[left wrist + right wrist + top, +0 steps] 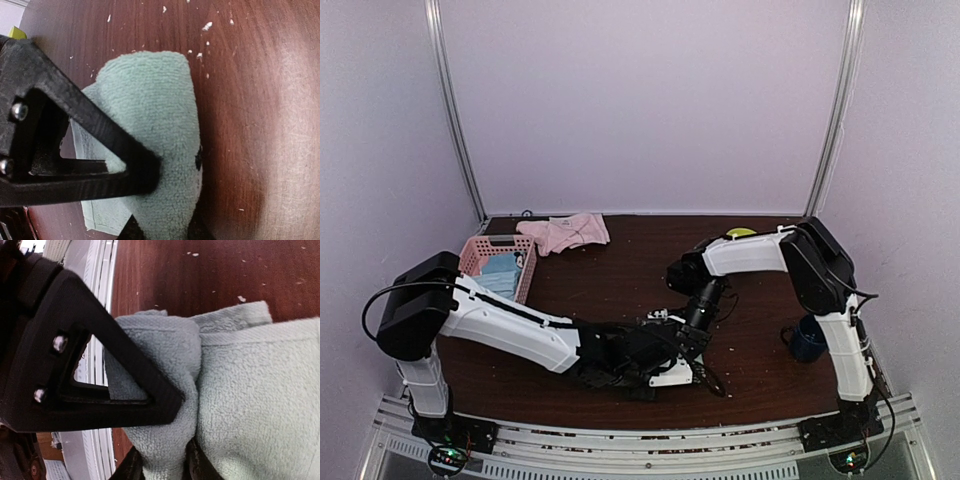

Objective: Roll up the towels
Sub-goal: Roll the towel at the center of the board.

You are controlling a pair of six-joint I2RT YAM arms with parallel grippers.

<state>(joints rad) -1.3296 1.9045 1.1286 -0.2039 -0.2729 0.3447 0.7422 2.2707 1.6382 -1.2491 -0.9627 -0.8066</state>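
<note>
Towels: green towel (150, 100) at the front, pink towel (565, 232) at the back

One dark wooden desk (620, 270) carries everything. Two white arms reach in from its near edge and meet low at front centre, where they cover almost all of the green towel in the top view.

A basket and a mug stand on the desk. The pink basket (500, 262), at the left rear, holds folded blue-grey cloth (503, 272); how many pieces cannot be told. The dark blue mug (807, 340) stands well apart at the right, just beside the right arm, and its inside cannot be seen.

Of the two towels, the pink one lies crumpled and unrolled just behind the basket. The green one lies at the front with a thick rolled edge and flat cloth beside it. The left hand (160, 210) is clamped on the rolled part, with its fingers pressed into the pile. The right hand (165, 445) has a thick fold between its fingers; whether it squeezes or only straddles the fold, I cannot tell.

One yellow-green object (740, 232) sits at the back, half hidden behind the right arm. Many white specks (207, 25) are scattered on the wood around the green towel.
</note>
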